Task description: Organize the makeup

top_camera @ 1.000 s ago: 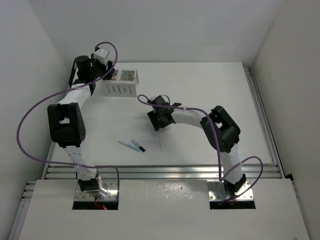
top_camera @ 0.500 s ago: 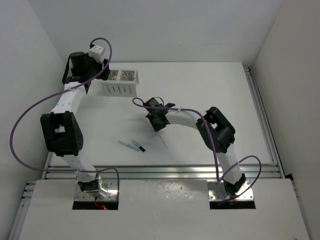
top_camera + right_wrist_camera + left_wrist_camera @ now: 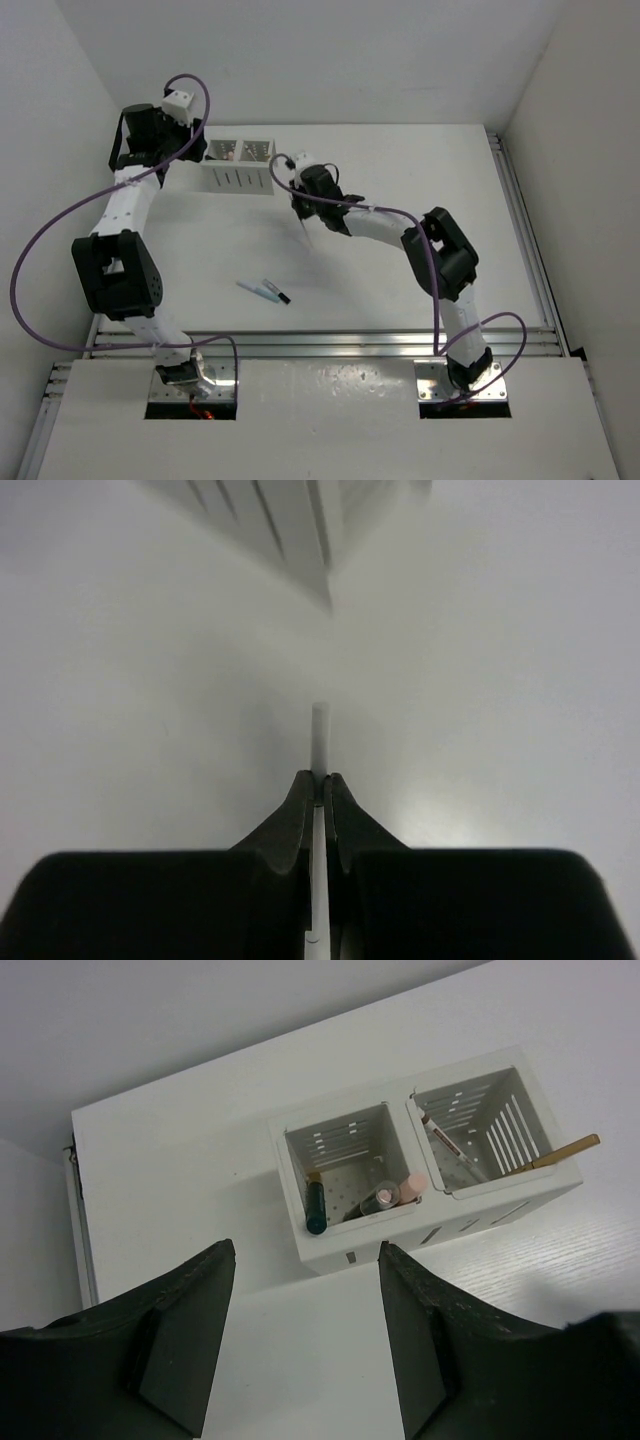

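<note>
My right gripper (image 3: pixel 320 777) is shut on a thin white makeup stick (image 3: pixel 320 725), whose tip pokes out past the fingertips. In the top view that stick (image 3: pixel 306 236) hangs above the table, just right of the white two-compartment box (image 3: pixel 240 176). My left gripper (image 3: pixel 305 1260) stands open and empty above the table, close to the box's left compartment (image 3: pixel 340 1130). That compartment holds a black stick (image 3: pixel 315 1205) and a pink-tipped one (image 3: pixel 395 1192). In the right compartment a white stick (image 3: pixel 446 1142) and a tan one (image 3: pixel 562 1151) lean. A pale blue stick (image 3: pixel 252 290) and a black-tipped one (image 3: pixel 276 292) lie toward the table's near edge.
The box stands near the table's back edge, close to the back wall. The left wall (image 3: pixel 60 150) is right beside the left arm. A metal rail (image 3: pixel 320 340) runs along the table's near edge.
My right gripper shut on the thin white stick, lifted it off the table and carried it back-left toward the box. The left arm drew back to the left, away from the box.
</note>
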Controlling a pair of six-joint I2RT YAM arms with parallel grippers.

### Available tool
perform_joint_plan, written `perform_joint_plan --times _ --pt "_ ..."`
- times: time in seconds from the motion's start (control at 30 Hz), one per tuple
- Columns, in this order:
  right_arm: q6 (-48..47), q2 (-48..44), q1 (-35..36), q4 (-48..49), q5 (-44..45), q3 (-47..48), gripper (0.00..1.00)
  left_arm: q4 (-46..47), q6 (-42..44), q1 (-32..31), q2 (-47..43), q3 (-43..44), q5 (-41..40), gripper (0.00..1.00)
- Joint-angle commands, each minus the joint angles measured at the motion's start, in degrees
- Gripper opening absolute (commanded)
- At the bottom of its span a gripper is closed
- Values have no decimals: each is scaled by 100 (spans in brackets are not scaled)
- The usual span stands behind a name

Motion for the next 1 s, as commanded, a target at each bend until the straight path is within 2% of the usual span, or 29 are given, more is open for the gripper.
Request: perform_joint_plan --times 0.0,0.07,0.13,0.27,0.33,0.47,0.53,0.57,0.6,0.67,0.8,0.97 --pt "-381 -296 -58 3463 -196 641 0 15 42 48 -327 9 108 65" --pt "-355 202 -164 4109 -48 1561 0 15 42 48 -380 -104 161 65" --pt "-337 486 -217 4033 93 2500 0 -37 95 48 -433 -183 214 65" --pt "-197 1758 -287 3935 436 4618 0 -151 200 101 -433 -421 320 65" --pt "-118 2198 -296 3856 542 5332 0 -204 201 153 -433 -482 320 65" --pt "312 2298 -436 4198 797 4871 0 -204 201 205 -310 -483 380 65" --pt "533 2699 -437 4112 946 5159 0 -204 201 206 -309 -483 381 65" --pt "541 2867 -445 3867 929 5831 0 -204 201 206 -257 -483 381 65" --pt "681 3235 -454 3778 964 5872 0 -204 201 206 -257 -483 433 65" --pt "910 3195 -463 3917 1096 5428 0 -257 253 206 -257 -483 434 65" --pt "858 3405 -454 3689 746 5713 0 -319 253 206 -257 -483 434 65" --pt "832 3431 -428 3733 552 5187 0 -371 253 206 -309 -588 566 65"
